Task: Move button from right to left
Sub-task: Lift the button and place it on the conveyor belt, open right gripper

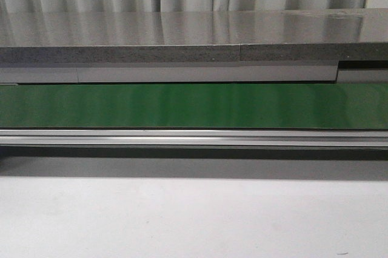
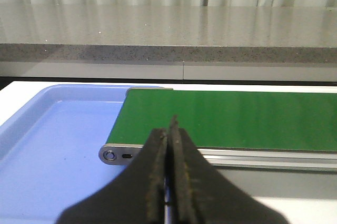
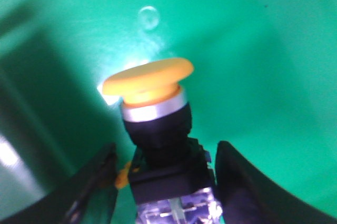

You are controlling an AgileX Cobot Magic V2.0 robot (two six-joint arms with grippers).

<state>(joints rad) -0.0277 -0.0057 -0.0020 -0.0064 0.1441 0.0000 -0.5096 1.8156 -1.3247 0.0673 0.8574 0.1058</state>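
Note:
The button [image 3: 150, 84] has a round yellow cap, a silver collar and a black boxy body. It shows only in the right wrist view, held over a green surface [image 3: 253, 50]. My right gripper [image 3: 167, 150] is closed on the black body, with one finger on each side. My left gripper [image 2: 169, 129] is shut and empty, hovering before the left end of the green belt [image 2: 237, 119]. Neither gripper nor the button shows in the front view, where the belt [image 1: 194, 105] runs across.
A light blue tray [image 2: 52, 145] lies at the belt's left end. A grey stone counter [image 1: 182, 28] runs behind the belt. An aluminium rail [image 1: 194, 137] borders the belt's near side, with white table [image 1: 194, 221] in front.

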